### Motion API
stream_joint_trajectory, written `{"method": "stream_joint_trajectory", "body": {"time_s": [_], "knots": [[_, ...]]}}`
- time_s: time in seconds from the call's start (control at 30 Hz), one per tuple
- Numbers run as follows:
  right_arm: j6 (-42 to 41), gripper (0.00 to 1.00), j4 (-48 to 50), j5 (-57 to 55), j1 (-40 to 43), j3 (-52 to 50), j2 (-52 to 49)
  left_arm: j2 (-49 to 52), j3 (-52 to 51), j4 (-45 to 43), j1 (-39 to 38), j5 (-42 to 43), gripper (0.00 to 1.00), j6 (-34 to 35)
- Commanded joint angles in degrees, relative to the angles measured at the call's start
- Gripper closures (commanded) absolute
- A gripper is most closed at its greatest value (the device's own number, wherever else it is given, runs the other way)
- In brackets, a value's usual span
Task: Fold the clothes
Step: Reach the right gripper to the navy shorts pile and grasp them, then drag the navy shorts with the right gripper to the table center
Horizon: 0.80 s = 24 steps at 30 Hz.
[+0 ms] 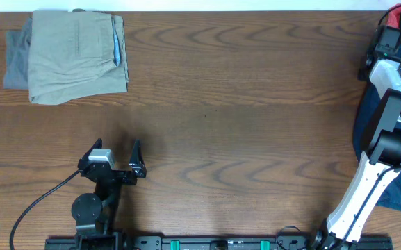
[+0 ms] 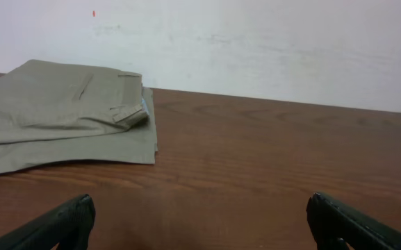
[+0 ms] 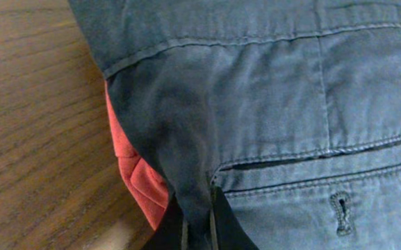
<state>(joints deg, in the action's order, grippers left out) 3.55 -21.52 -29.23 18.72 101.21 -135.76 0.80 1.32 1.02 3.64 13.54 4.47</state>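
Dark navy blue shorts (image 3: 276,90) with a stitched pocket and a buttonhole fill the right wrist view. My right gripper (image 3: 199,223) is shut on a pinched-up fold of them, close to the pocket's corner. A red garment (image 3: 141,184) pokes out from under their left edge. From overhead, the navy shorts (image 1: 364,132) lie at the table's right edge under my right arm (image 1: 388,104), with that gripper showing at its far end. Khaki shorts (image 1: 75,55) lie folded at the far left. My left gripper (image 1: 117,146) hovers open and bare over the wood, well short of the khaki shorts (image 2: 61,111).
A grey garment (image 1: 16,62) lies under the folded khaki one. Red cloth (image 1: 398,12) shows at the top right corner. A black cable (image 1: 40,198) runs from the left gripper's camera. Bare wood table (image 1: 242,104) lies between the two piles.
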Motion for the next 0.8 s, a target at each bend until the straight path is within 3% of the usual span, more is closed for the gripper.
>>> {"method": "stream_joint_trajectory", "body": {"time_s": [0.0, 0.13, 0.53, 0.77], "knots": [[-4.1, 0.99, -1.3, -3.5, 0.1, 0.3, 2.0, -0.2, -1.1, 1.7, -0.2, 0.7, 0.02, -0.2], [-8.7, 0.99, -2.5, -2.3, 0.0, 0.3, 7.3, -0.2, -1.1, 1.7, -0.2, 0.7, 0.02, -0.2], [-11.9, 0.99, -11.4, 2.6, -3.5, 0.3, 21.8, -0.2, -1.1, 1.7, -0.2, 0.7, 0.02, -0.2], [-12.3, 0.99, -15.2, 22.7, -9.2, 0.3, 24.7, -0.2, -1.1, 1.7, -0.2, 0.7, 0.02, -0.2]]}}
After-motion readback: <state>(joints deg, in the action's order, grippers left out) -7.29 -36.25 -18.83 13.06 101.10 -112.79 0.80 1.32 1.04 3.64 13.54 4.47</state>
